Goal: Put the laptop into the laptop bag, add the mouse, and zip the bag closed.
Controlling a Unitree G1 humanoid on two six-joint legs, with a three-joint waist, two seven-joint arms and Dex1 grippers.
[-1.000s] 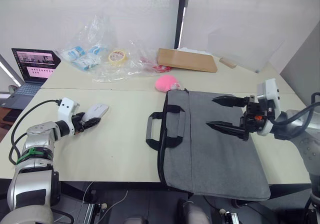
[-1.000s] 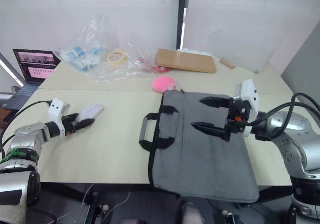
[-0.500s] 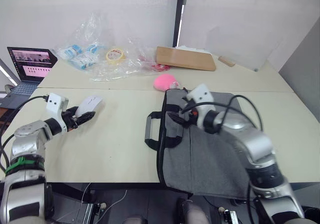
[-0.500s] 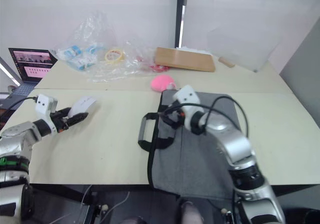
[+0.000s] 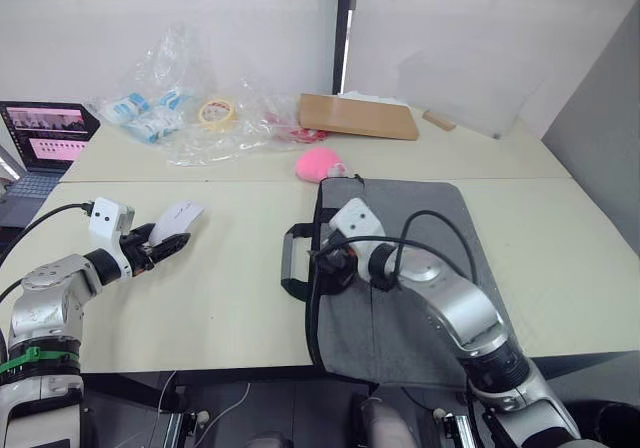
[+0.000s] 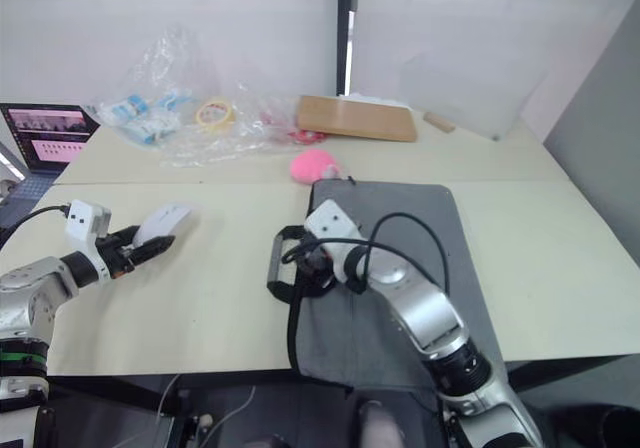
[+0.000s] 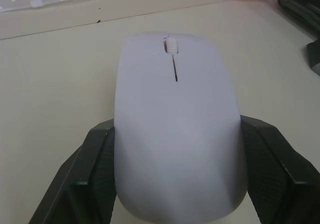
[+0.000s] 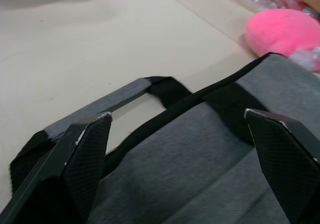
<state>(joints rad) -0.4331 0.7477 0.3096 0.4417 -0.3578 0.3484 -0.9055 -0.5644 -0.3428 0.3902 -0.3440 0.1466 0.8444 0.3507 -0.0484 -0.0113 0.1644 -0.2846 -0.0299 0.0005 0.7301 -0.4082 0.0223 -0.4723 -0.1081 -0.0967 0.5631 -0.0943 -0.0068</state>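
From the head views, we see that our right arm has swung across the laptop bag within the last second: it hung over the bag's right half before, and now the right gripper sits at the bag's left edge, right at the black strap handles. We read this as getting ready to lift the opening so the mouse can go in. No silver laptop lies on the table; it may be inside the bag, which lies flat, but we cannot confirm that. Our left gripper has stayed out to the left, well apart from the bag, carrying the mouse. A pink ball rests just beyond the bag's far corner.

In the left wrist view, the two fingers press against both flanks of the mouse, clamped on it just above the tabletop.

In the right wrist view, our fingers stand spread wide, holding nothing, poised over the handle and the bag's black-trimmed edge; we cannot tell whether a tip touches the fabric.
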